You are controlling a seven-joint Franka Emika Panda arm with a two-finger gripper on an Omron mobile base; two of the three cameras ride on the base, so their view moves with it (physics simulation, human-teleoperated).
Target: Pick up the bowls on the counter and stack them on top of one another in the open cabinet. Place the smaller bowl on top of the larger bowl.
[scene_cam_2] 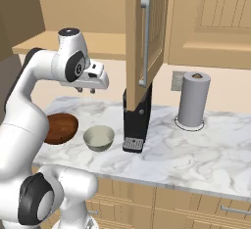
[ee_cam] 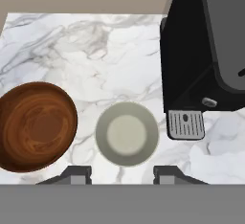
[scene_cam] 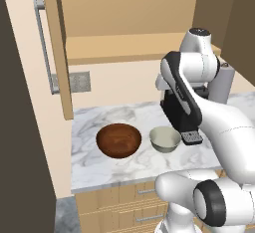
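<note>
The larger bowl (scene_cam: pixel 118 140) (scene_cam_2: pixel 60 128) (ee_cam: pixel 36 126), dark reddish-brown, rests on the marble counter (scene_cam: pixel 94 122) (scene_cam_2: pixel 196 149) (ee_cam: pixel 95 46). Just to its right sits the smaller bowl (scene_cam: pixel 165 139) (scene_cam_2: pixel 99 138) (ee_cam: pixel 127 133), pale grey-green. My gripper (scene_cam_2: pixel 86 90) (ee_cam: pixel 122 174) hangs well above the counter, pointing down over the smaller bowl. Its fingers stand apart and hold nothing. The open cabinet (scene_cam: pixel 119 48) is above the counter, its door (scene_cam: pixel 57 48) (scene_cam_2: pixel 142 37) swung outward.
A black coffee machine (scene_cam: pixel 179 112) (scene_cam_2: pixel 136 120) (ee_cam: pixel 206 50) stands right of the smaller bowl, close to it. A paper towel roll (scene_cam_2: pixel 193 99) is farther right. A dark brown tall panel (scene_cam: pixel 20 127) bounds the counter's left end.
</note>
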